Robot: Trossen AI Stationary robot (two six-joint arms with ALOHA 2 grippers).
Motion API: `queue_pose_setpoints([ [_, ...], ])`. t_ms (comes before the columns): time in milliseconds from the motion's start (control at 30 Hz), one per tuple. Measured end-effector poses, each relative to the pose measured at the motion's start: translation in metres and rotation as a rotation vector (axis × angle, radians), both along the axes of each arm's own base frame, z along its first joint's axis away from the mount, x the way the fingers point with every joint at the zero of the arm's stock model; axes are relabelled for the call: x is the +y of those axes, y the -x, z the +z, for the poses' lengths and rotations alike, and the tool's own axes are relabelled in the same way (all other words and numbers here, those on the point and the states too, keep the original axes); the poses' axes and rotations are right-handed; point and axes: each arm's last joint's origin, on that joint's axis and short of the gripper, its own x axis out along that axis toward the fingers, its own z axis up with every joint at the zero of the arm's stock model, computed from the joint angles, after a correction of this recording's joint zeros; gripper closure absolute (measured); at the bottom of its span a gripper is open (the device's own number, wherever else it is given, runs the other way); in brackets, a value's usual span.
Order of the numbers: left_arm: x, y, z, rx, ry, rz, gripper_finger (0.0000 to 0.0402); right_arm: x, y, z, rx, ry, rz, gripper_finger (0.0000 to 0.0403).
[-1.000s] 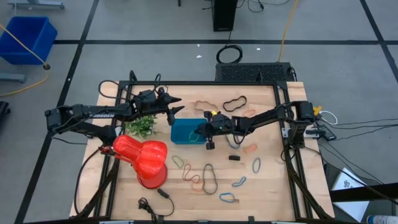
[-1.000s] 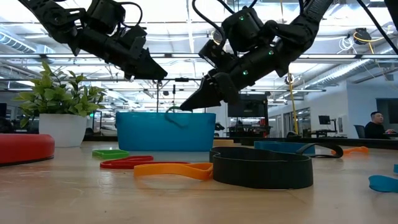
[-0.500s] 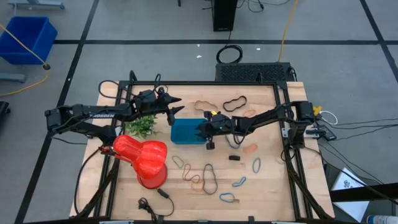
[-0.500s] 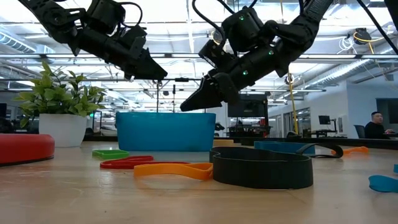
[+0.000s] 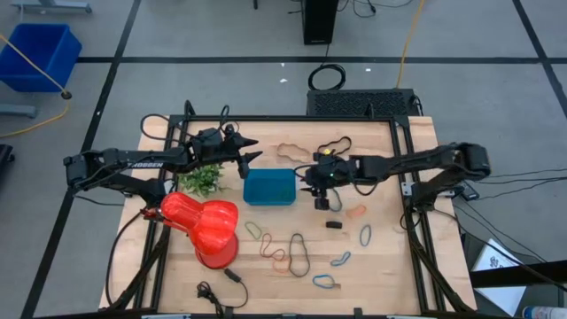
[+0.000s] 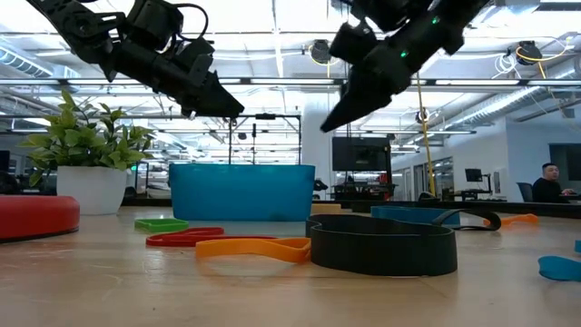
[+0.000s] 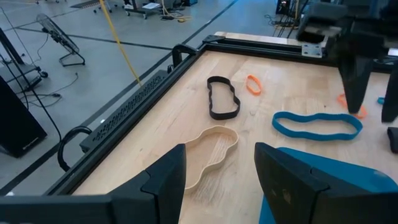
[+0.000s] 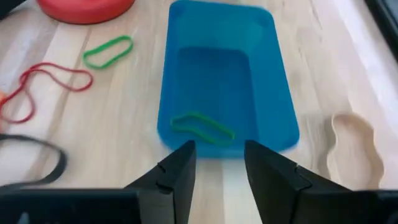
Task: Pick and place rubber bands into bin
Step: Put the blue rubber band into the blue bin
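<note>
On the desk (image 5: 381, 266), right of the red lamp (image 5: 205, 226): the bin (image 5: 268, 187), a shallow teal tray, is placed near the middle. One green band (image 8: 202, 127) is seen lying inside the bin. The remaining rubber bands are scattered loose on the wood: a green loop (image 8: 108, 51) and a red one (image 8: 46, 87) by the lamp, a tan loop (image 7: 212, 151), a black loop (image 7: 222, 106) and a blue loop (image 7: 317, 125) toward the far edge, others in front of the bin.

Handling, as judged: the bands are taken to be very light, limp and slightly tacky; they lie flat, so a single strand is best pinched where it bows clear of its neighbours, the tool being lowered fully to the wood. Overlapping loops are likely to be lifted together. A band may cling to a finger on release.

Right tool (image 5: 322, 191): held above the desk just beside the bin's right end, fingers spread, nothing pinched.

Left tool (image 5: 252, 159): held above the bin's far left corner, fingers spread, empty.
</note>
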Motion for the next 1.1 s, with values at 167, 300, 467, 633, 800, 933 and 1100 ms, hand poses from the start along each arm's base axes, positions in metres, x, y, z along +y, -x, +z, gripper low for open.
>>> queue_pose_setpoints([
  [167, 0.000, 0.000, 0.000, -0.001, 0.000, 0.000, 0.0206, 0.001, 0.020, -0.007, 0.038, -0.063, -0.054, 0.0270],
  [300, 0.000, 0.000, 0.000, -0.001, 0.000, -0.002, 0.0206, 0.002, 0.034, -0.024, 0.056, -0.103, -0.091, 0.0272],
  [467, 0.000, 0.000, 0.000, -0.001, 0.000, -0.002, 0.0206, 0.003, 0.043, -0.046, 0.011, -0.114, -0.100, 0.0273],
  [633, 0.000, 0.000, 0.000, -0.001, -0.001, -0.002, 0.0206, 0.004, 0.054, -0.066, -0.033, -0.110, -0.101, 0.0275],
  [800, 0.000, 0.000, 0.000, -0.002, -0.001, -0.002, 0.0206, 0.003, 0.065, -0.079, -0.052, -0.131, -0.170, 0.0275],
  [933, 0.000, 0.000, 0.000, -0.002, -0.001, -0.002, 0.0206, 0.004, 0.069, -0.083, -0.028, -0.081, -0.256, 0.0275],
  [1100, 0.000, 0.000, 0.000, -0.002, -0.002, -0.002, 0.0206, 0.012, 0.069, -0.083, -0.037, -0.088, -0.283, 0.0275],
])
